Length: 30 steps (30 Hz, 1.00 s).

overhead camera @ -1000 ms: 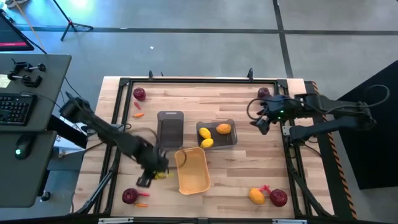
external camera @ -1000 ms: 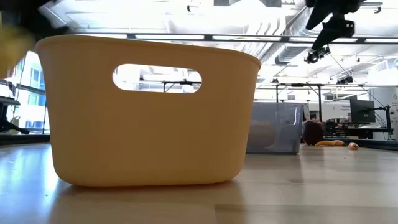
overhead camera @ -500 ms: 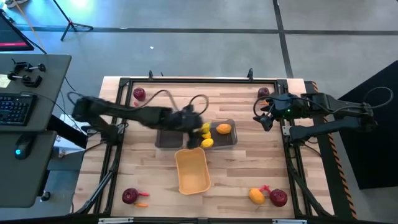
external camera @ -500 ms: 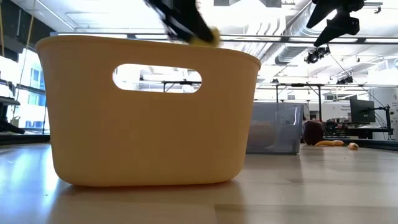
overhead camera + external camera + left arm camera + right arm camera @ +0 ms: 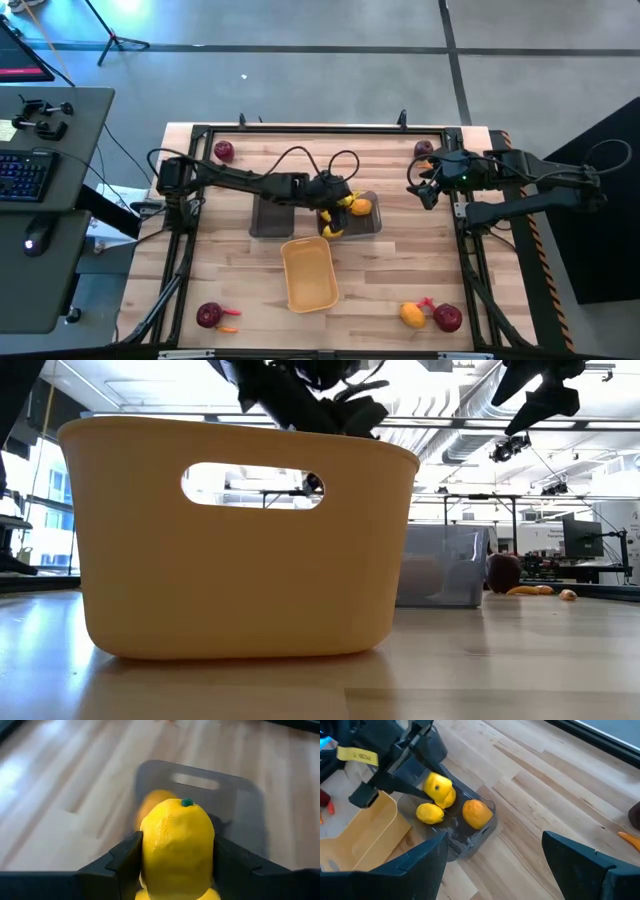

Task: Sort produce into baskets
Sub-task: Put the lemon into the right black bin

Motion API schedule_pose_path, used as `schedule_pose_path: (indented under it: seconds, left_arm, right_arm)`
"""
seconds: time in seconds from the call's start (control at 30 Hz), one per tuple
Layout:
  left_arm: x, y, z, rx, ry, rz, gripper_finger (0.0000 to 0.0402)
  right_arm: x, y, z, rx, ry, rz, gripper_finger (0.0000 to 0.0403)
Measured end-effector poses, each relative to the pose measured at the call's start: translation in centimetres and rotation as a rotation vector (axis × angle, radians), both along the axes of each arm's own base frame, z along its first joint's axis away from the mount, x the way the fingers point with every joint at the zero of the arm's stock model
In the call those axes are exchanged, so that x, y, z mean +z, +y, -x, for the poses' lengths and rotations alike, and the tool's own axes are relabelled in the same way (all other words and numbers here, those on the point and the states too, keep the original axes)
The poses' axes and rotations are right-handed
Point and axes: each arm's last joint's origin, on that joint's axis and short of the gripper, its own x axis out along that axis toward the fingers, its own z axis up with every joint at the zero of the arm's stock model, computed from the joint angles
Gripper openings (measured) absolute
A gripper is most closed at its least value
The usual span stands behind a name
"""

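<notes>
Left end effector (image 5: 335, 207) grips a yellow lemon (image 5: 177, 842) directly above the grey basket (image 5: 372, 226) holding three fruits; next, opening the fingers drops it in

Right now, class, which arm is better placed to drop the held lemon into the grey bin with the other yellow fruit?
Left. The left gripper is shut on the lemon, directly over the grey bin holding two lemons and an orange. The right gripper hangs open at the table's far right, holding nothing.
</notes>
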Motion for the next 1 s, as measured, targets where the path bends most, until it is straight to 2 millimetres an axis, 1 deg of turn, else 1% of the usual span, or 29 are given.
schedule_pose_path:
  seconds: [0.1, 0.23, 0.33, 0.5, 0.6, 0.67, 0.73, 0.83, 0.93, 1.0]
  left_arm:
    - [0.2, -0.3, -0.2, -0.107, -0.027, 0.034, 0.0194]
    - [0.7, -0.4, -0.6, -0.119, -0.095, 0.046, 0.0212]
    - [1.0, -0.3, -0.8, -0.105, -0.13, 0.058, 0.0239]
    - [1.0, -0.3, -0.8, -0.113, -0.131, 0.059, 0.0295]
    - [1.3, -0.5, -0.5, -0.14, -0.121, 0.093, 0.0311]
    - [2.2, -0.7, 0.1, -0.186, -0.112, 0.134, 0.0313]
    - [3.7, -1.0, 0.9, -0.231, -0.118, 0.166, 0.0313]
    - [6.0, -1.6, 2.5, -0.26, -0.121, 0.18, 0.0313]
    - [8.2, -1.9, 4.2, -0.274, -0.168, 0.175, 0.0313]
    - [9.5, -2.2, 5.1, -0.28, -0.211, 0.174, 0.0314]
  right_arm:
    - [0.0, 0.0, 0.0, -0.001, 0.0, -0.001, 0.0312]
    - [0.0, 0.0, 0.0, -0.006, 0.0, 0.009, 0.0312]
    - [0.0, 0.0, 0.0, -0.007, 0.0, 0.009, 0.0312]
    - [0.0, 0.0, 0.0, -0.006, 0.0, 0.009, 0.0312]
    - [0.0, 0.0, 0.0, -0.016, -0.006, -0.007, 0.0312]
    - [0.0, 0.0, -0.1, -0.026, -0.019, -0.034, 0.0312]
    - [0.1, 0.2, -0.4, -0.002, -0.042, -0.094, 0.0312]
    - [-0.2, 0.8, -1.1, 0.059, -0.032, -0.241, 0.0312]
    - [-1.1, 2.3, -2.5, 0.134, 0.052, -0.384, 0.0312]
    - [-2.0, 3.9, -3.7, 0.177, 0.135, -0.459, 0.0312]
